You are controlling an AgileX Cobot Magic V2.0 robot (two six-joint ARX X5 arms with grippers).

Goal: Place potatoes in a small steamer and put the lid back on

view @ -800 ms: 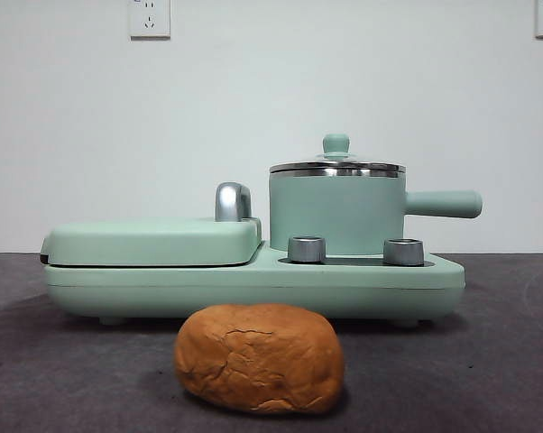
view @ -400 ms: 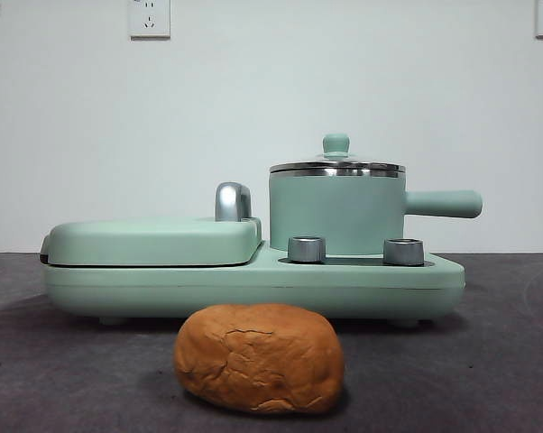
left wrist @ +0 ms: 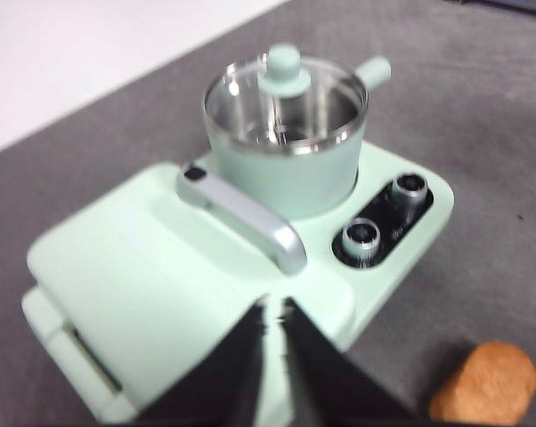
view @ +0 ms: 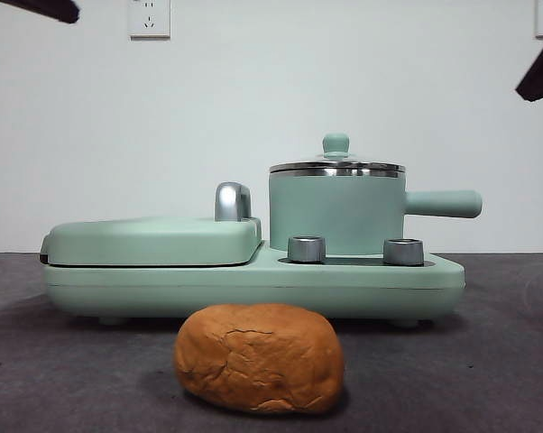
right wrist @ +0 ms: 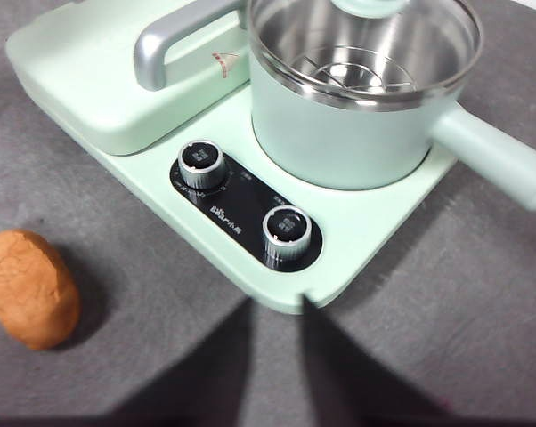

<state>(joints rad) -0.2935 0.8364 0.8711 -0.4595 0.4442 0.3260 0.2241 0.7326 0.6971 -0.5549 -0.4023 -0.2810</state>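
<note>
The potato (view: 259,358), a cracked orange-brown lump, lies on the grey table in front of the appliance; it also shows in the left wrist view (left wrist: 486,384) and the right wrist view (right wrist: 29,289). The mint-green steamer (view: 336,215) stands on the appliance's right half with its side handle (view: 443,204) pointing right. The glass lid (view: 336,167) with its mint knob (view: 335,144) sits on the steamer. My left gripper (left wrist: 274,307) is empty, high over the griddle cover, its jaws nearly touching. My right gripper (right wrist: 277,307) is empty, above the appliance's front corner, its jaws slightly apart.
The flat mint griddle cover (view: 154,239) with a chrome handle (view: 233,201) takes up the appliance's left half. Two steel knobs (view: 307,249) (view: 403,252) sit in front of the steamer. Black arm tips show at the top left corner (view: 46,9) and the upper right edge (view: 542,77).
Black arm tips have come into the front view at the top left corner and the upper right edge. The potato, the steamer and the lid have not moved.
</note>
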